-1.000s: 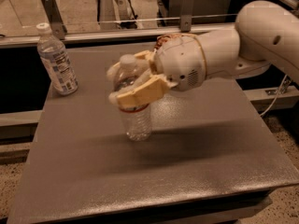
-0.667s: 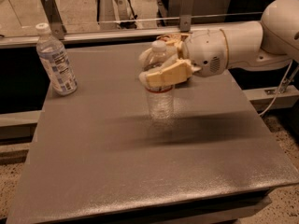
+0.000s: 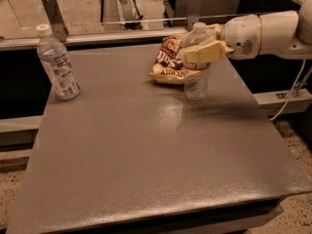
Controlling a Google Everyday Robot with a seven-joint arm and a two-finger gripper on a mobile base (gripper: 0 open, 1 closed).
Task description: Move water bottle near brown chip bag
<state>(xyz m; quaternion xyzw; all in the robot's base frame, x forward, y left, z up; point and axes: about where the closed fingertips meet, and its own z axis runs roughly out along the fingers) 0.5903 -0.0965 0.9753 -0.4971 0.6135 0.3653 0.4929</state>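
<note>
The water bottle point(image 3: 197, 77), clear ribbed plastic with a white cap and a red-banded label, stands upright at the back right of the table. My gripper point(image 3: 204, 47) reaches in from the right and is shut on its upper part. The brown chip bag point(image 3: 168, 62), dark brown with cream edges and white lettering, lies just left of and behind the bottle, touching or nearly touching it.
A second bottle point(image 3: 57, 65) with a large white-and-blue label stands at the back left. The grey table point(image 3: 146, 150) has a metal rail point(image 3: 97, 35) along its back edge. A cable point(image 3: 292, 96) hangs off to the right.
My gripper has carried the water bottle from the table's middle to the right and back. The arm no longer hides the chip bag, and the bottle now stands beside it.
</note>
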